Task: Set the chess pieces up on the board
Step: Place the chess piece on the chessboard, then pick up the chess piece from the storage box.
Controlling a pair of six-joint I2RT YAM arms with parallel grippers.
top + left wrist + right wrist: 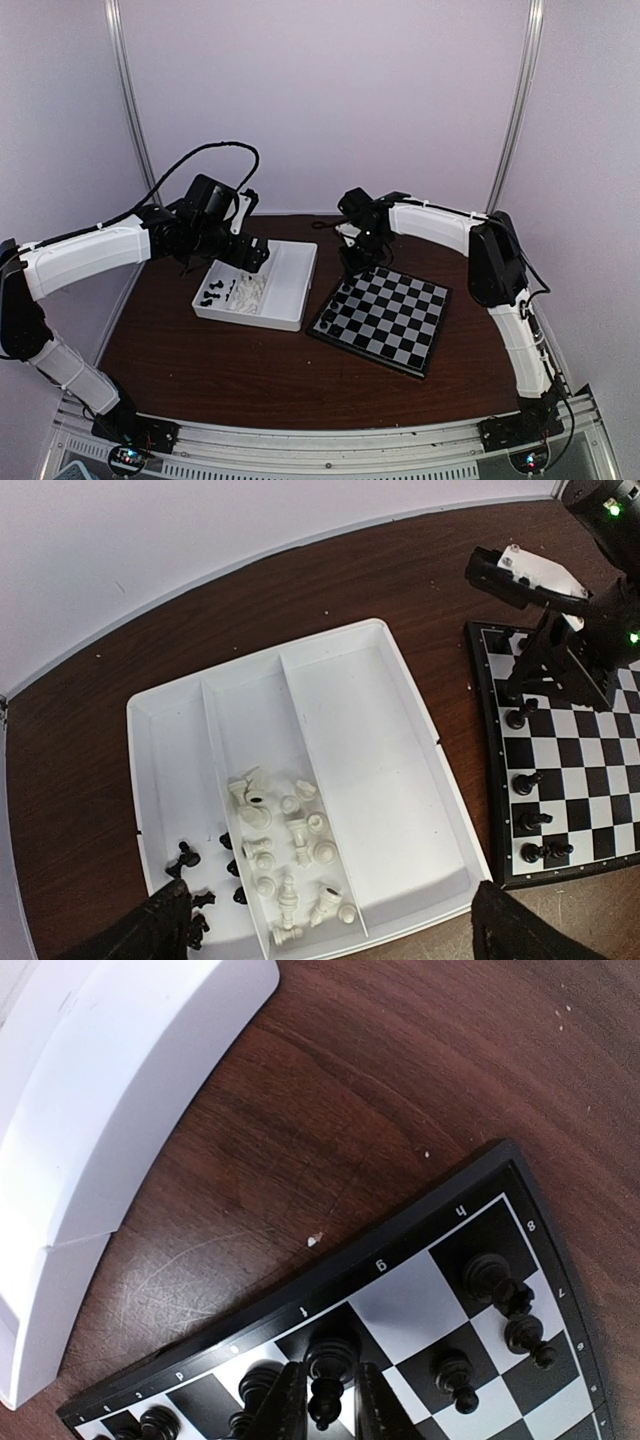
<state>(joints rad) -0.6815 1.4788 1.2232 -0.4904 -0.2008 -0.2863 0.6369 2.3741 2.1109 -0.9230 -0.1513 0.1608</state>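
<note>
Pinched in my right fingers (290, 1405), a black chess piece (325, 1375) stands upright at the edge row of the board (400, 1298) — its square straight below; left fingers (165, 925) spread over the tray (400, 780).

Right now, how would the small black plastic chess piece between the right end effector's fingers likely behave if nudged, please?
The small black plastic chess piece is tall with a narrow base, so it probably tips easily. Once down, its round body would likely roll. Tiny beside the right end effector, it is probably very light.
</note>
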